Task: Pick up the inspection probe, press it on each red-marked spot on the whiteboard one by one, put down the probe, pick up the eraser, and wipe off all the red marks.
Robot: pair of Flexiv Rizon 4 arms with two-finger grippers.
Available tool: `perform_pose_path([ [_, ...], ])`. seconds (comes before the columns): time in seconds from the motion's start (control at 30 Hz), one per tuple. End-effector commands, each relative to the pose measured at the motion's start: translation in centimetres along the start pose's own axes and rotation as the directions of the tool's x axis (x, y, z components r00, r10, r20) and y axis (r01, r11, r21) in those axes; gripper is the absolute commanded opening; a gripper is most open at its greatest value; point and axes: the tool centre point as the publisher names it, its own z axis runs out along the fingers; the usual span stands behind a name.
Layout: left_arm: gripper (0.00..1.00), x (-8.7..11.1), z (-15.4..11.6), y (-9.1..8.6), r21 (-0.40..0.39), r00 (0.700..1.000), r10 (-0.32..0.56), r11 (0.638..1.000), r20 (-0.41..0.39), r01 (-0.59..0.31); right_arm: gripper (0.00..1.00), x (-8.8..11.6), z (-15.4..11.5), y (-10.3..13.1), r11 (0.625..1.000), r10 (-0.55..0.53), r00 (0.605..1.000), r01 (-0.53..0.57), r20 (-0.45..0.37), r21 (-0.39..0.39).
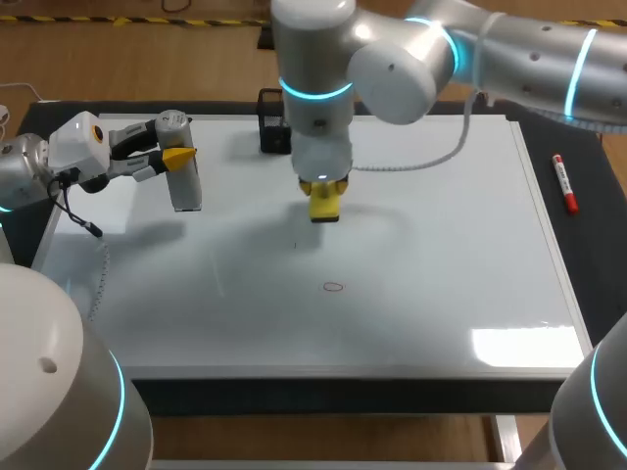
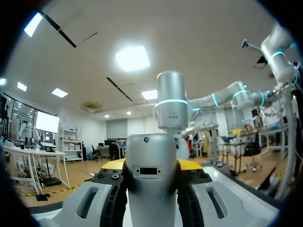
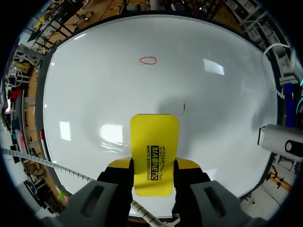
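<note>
My left gripper [image 1: 176,159] is shut on the silver inspection probe [image 1: 184,166], holding it above the far left of the whiteboard [image 1: 451,245]. In the left wrist view the probe [image 2: 151,184] stands between the yellow-tipped fingers [image 2: 190,164]. My right gripper [image 1: 324,191] points down over the board's middle, shut on the yellow eraser [image 1: 324,205]. The right wrist view shows the eraser [image 3: 155,151] between the fingers, over the board. A red oval mark [image 1: 334,287] lies nearer the front; it is ahead of the eraser in the right wrist view [image 3: 148,60]. A small dark stroke [image 3: 184,106] is close to the eraser.
A black holder [image 1: 273,122] stands at the board's far edge, behind my right gripper. A red marker pen [image 1: 564,183] lies on the table to the right of the board. The probe [image 3: 281,142] shows off to one side in the right wrist view.
</note>
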Motion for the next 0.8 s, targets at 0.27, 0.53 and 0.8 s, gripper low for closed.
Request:
perform_pose_path([
  [0.27, 0.00, 0.1, 0.0, -0.2, -0.003, 1.000, 0.000, 1.000, 0.002, 0.000, 0.00, 7.8, -0.6, -2.4, 0.995, 0.095, 0.995, -0.095, -0.017, -0.006],
  [0.53, 0.00, 0.1, 0.0, -0.2, -0.003, 1.000, 0.000, 1.000, 0.002, 0.000, 0.00, 10.9, 0.2, -3.7, 0.986, 0.163, 0.987, -0.163, -0.010, -0.041],
  [0.8, 0.00, 0.1, 0.0, -0.2, -0.003, 1.000, 0.000, 1.000, 0.002, 0.000, 0.00, 11.4, 0.5, -4.2, 0.984, 0.171, 0.985, -0.172, -0.015, -0.049],
])
